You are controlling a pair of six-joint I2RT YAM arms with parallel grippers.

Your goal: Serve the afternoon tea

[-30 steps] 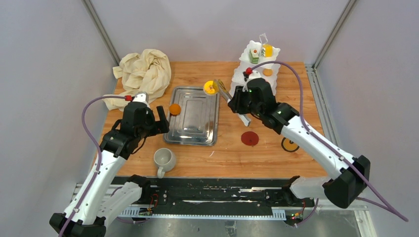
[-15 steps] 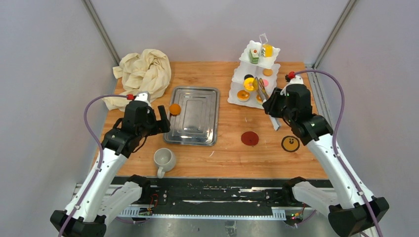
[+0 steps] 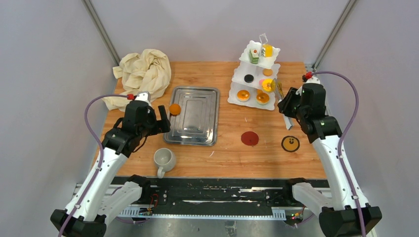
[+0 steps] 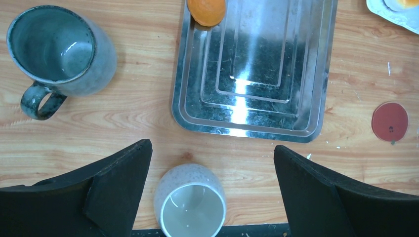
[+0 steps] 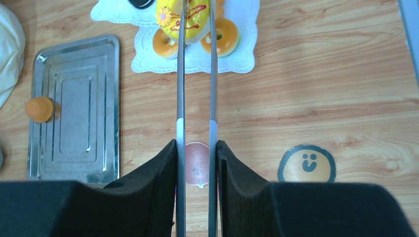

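Observation:
My right gripper [image 3: 290, 104] [image 5: 196, 143] is shut on steel tongs [image 5: 180, 74]. The tongs pinch a yellow cake [image 3: 267, 84] [image 5: 195, 19] over the right side of the white three-tier stand [image 3: 232, 100] [image 5: 143, 64]. The stand carries two orange tarts [image 3: 243, 95], a black tart [image 3: 248, 78] and a green-layered cake [image 3: 254, 54]. An orange cake [image 3: 174, 109] [image 4: 207, 10] sits on the tray's left rim. My left gripper [image 3: 157, 121] [image 4: 211, 146] is open and empty above the off-white mug [image 3: 164, 159] [image 4: 190, 202]. The grey mug [image 4: 59, 49] stands to its left.
A steel tray [image 3: 192, 123] [image 4: 252, 103] lies mid-table. A cream cloth [image 3: 146, 71] is bunched at the back left. A red coaster [image 3: 249, 138] and a yellow smiley coaster [image 3: 290, 143] lie front right. The grey mug is hidden under my left arm in the top view.
My right arm swung right with the tongs, carrying the yellow cake from the tray's far right corner to the stand. The left arm has not moved.

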